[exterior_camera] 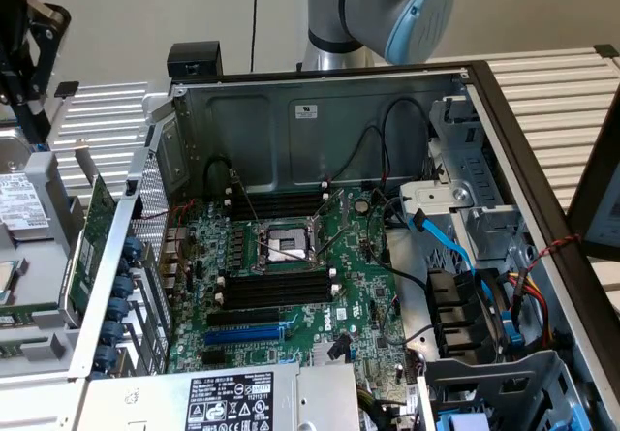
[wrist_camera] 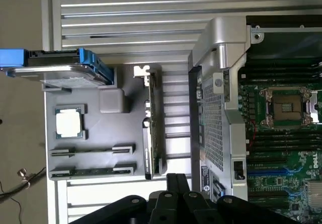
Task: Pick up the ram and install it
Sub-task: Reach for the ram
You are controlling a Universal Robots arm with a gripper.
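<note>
item under inspection: the ram, a thin green stick, stands on edge in a long holder on a dark gray tray, outside the computer case; not yet installed. a parallel holder sits just beside it; whether it carries a stick cannot be told. on the same tray: a processor chip near the holders, a small gray block beside the chip, a hard drive in a blue bracket at the end away from the ram, and an expansion card standing on edge along the tray side nearest the case. the jaws, black, are pressed together; their tips appear close to the end of the card and apart from the ram. the tray rests on a pale slatted desk. in the exterior view the open case sits in the centre of the frame with the motherboard exposed: processor socket mid frame, black memory slots just below it, a blue cable toward the exterior view's right, a labelled power supply at the bottom edge. the robot arm stands at top centre behind the case. the hard drive and expansion card are at the exterior view's left.
</note>
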